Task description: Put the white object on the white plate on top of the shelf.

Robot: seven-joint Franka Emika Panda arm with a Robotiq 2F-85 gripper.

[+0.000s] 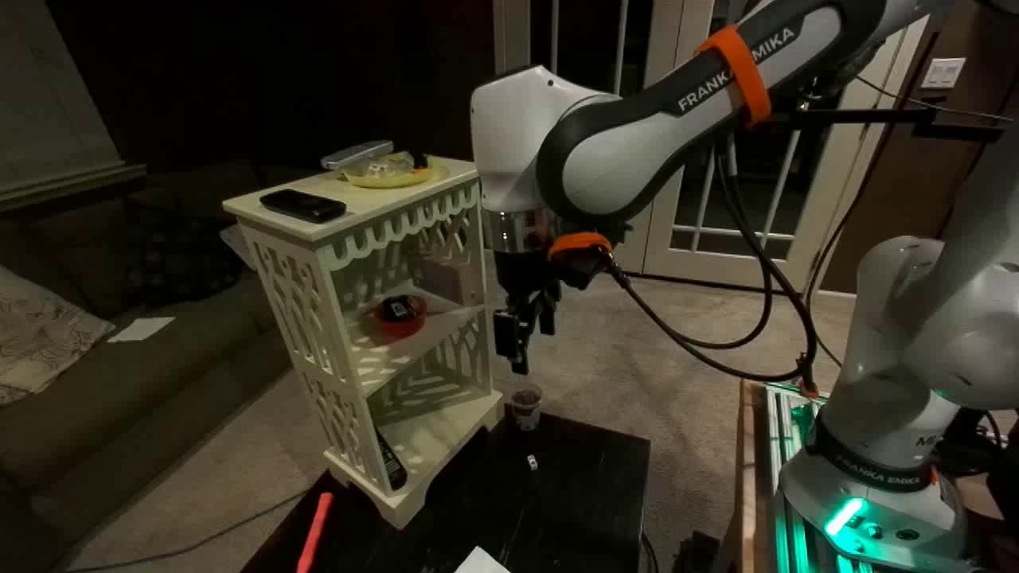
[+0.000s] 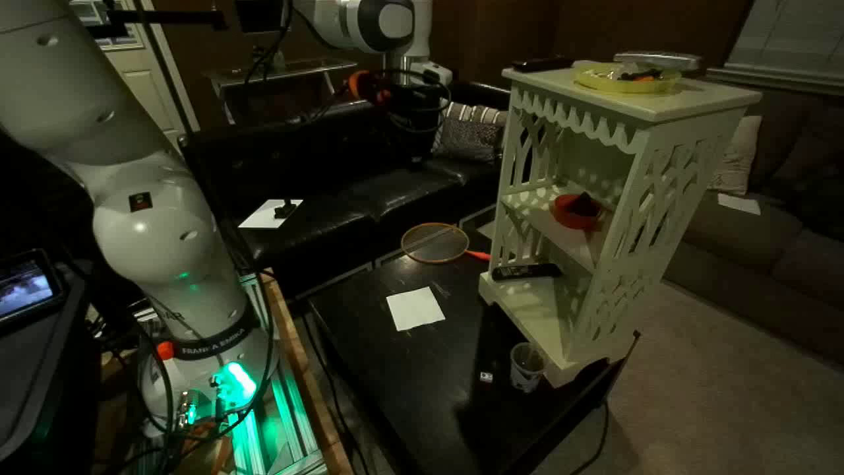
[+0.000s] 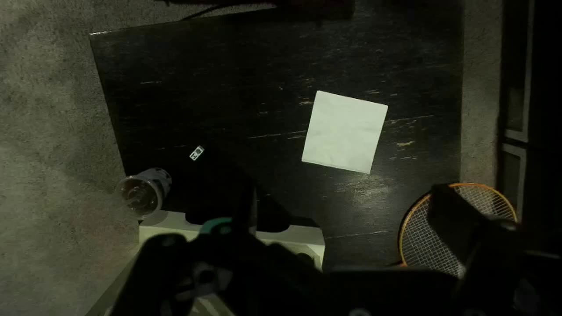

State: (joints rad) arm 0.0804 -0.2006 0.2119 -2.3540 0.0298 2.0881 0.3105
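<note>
Near in exterior view: white paper [image 1: 479,562] on counter [image 1: 589,489]. Beyond it, on counter, small white item [image 1: 532,461] with dark marks, near clear cup [image 1: 526,407]. Next, cream-white shelf [image 1: 446,422]; tool [image 1: 528,341] hangs near it, jaws wide apart. Farther back, yellowish plate [image 1: 390,183] on shelf top.

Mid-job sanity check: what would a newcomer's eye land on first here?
Probably the cream-white shelf standing on the dark table, with a round red item on its middle board. Next, the green light glowing at the arm's base, and the white square sheet lying on that table.
</note>
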